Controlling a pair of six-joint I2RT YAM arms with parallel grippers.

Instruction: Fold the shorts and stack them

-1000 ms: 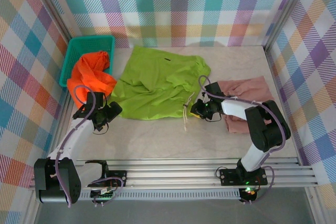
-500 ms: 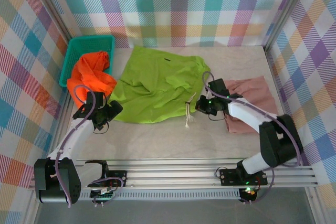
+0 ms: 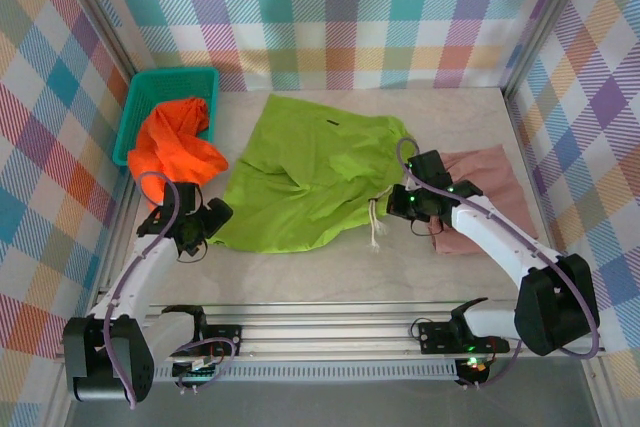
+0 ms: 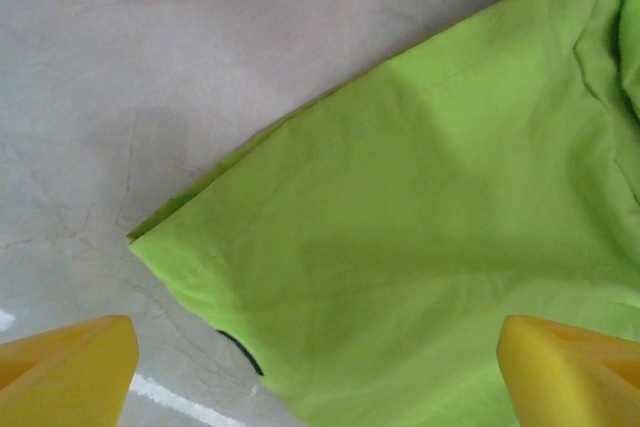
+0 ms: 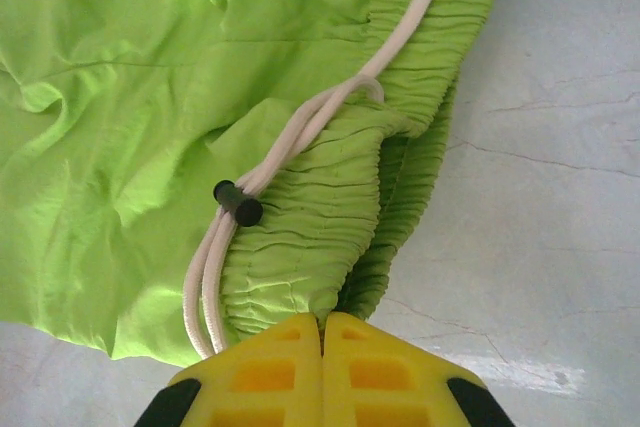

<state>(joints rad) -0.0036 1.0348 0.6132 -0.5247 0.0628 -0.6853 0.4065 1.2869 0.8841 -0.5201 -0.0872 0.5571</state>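
The lime green shorts lie spread over the middle of the table. My right gripper is shut on their elastic waistband, with the white drawstring and its black toggle hanging beside the pinch. My left gripper stands open at the shorts' left leg corner, its yellow fingertips wide apart above the hem. The dusty pink shorts lie folded under the right arm. The bright orange shorts spill out of the basket onto the table.
A teal mesh basket stands at the back left against the checked wall. Checked walls close in the table on three sides. A metal rail runs along the near edge.
My right gripper has closed on the green waistband and dragged it to the right and up. The green shorts shifted rightward. The left gripper stayed in place.
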